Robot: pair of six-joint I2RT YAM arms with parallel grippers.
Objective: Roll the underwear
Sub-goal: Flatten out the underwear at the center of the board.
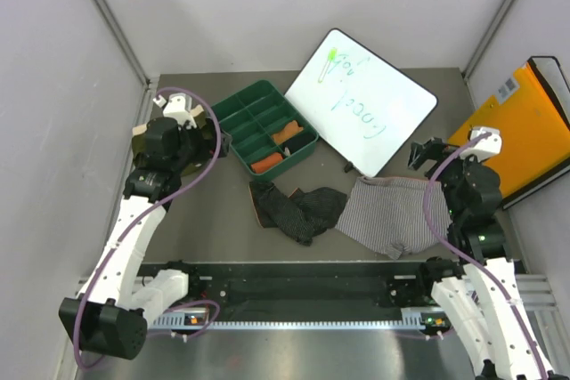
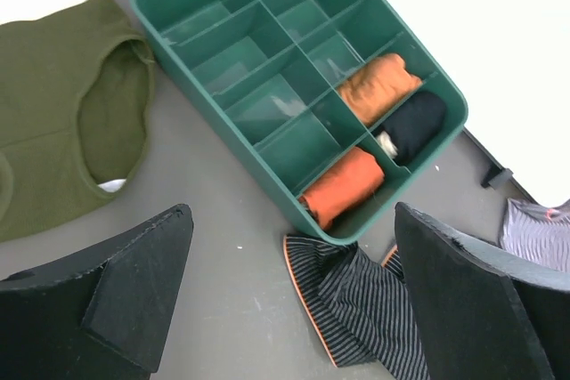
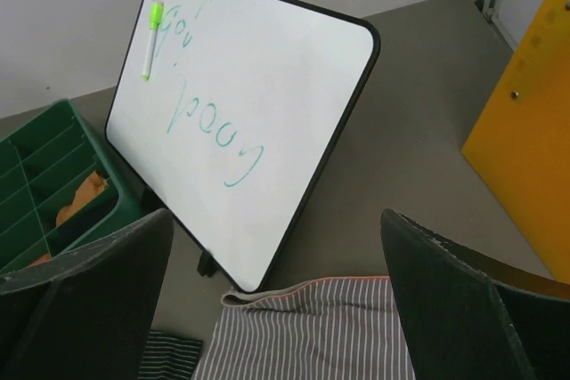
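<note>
Nearest the lens are the black fingers (image 2: 116, 300) of the left claw (image 2: 292, 246), and in the other wrist view those of the right claw (image 3: 276, 246). Both claws stand spread wide, holding and touching nothing.

The grey-white striped brief (image 3: 312, 327) lies flat on the worktop (image 3: 401, 157), at 6 o'clock in the right wrist view. Seen from above it sits at about 7 o'clock from the right claw, with its long axis running 9 to 3 — the right arm is clearly the nearer one.

The dark fine-striped brief (image 2: 356, 309) is bunched at 6 o'clock of the green divided tray (image 2: 236, 55). It seems to touch the striped brief's 9 o'clock edge. The olive brief (image 2: 53, 113), with its cream waistband, lies spread at the tray's 9 o'clock, under the left arm.

Three rolls (image 2: 343, 189) already sit in tray compartments. In my judgement the striped brief is the readier start — the right claw need only drop onto one end.
</note>
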